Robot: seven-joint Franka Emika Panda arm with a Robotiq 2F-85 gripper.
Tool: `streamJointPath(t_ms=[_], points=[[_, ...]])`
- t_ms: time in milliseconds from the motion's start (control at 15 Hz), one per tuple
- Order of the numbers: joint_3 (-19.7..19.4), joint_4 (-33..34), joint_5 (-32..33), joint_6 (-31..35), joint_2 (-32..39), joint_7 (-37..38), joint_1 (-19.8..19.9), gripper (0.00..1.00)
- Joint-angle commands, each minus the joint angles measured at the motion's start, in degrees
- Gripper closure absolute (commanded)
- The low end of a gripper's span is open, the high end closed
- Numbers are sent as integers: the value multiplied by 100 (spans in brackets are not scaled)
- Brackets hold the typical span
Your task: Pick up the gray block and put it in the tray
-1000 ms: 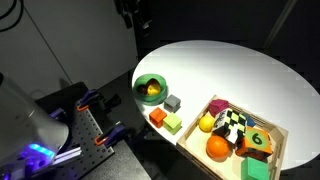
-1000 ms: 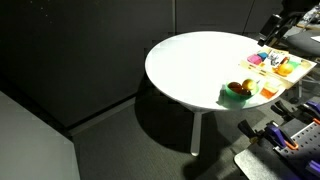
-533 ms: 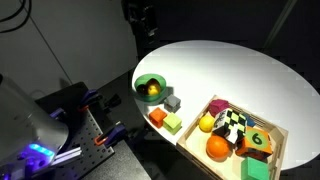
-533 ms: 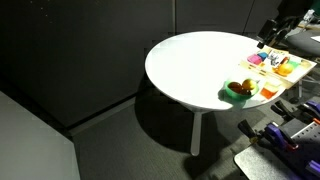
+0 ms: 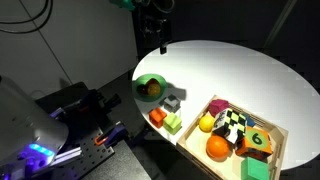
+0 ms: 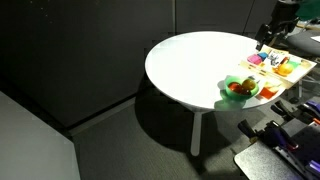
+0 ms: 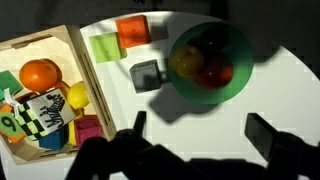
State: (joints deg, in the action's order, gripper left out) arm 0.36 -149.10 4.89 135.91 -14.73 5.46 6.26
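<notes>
The gray block (image 5: 172, 102) sits on the round white table between the green bowl and the light-wood tray (image 5: 196, 119). In the wrist view the gray block (image 7: 146, 75) lies ahead of my gripper (image 7: 200, 132), left of centre, with the tray (image 7: 85, 76) further left. My gripper (image 5: 160, 36) hangs above the table's far edge, apart from the block, open and empty. It also shows in an exterior view (image 6: 270, 30) at the top right.
A green bowl (image 5: 150, 88) with fruit stands beside the block. An orange cube (image 5: 158, 117) and a lime-green cube (image 5: 173, 124) lie close to the tray. The tray holds an orange, a lemon and several toys. The table's front edge is near the cubes.
My gripper has moved from off the table's far side to above the table edge, closer to the bowl and block. The objects have not moved.
</notes>
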Motion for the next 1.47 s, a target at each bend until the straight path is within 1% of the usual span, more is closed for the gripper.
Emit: streamJointPath(t_ms=[0, 333, 733, 933, 1000, 1400], points=[[-170, 498, 174, -69, 656, -37, 31, 0], [-391, 907, 95, -1, 1320, -262, 11, 0], [-588, 1225, 41, 157, 1858, -614, 38, 0], [-635, 1342, 30, 64, 1960, -665, 37, 0], [-620, 1162, 46, 150, 1871, -503, -4, 0], [-623, 1164, 46, 150, 1910, -508, -14, 0]])
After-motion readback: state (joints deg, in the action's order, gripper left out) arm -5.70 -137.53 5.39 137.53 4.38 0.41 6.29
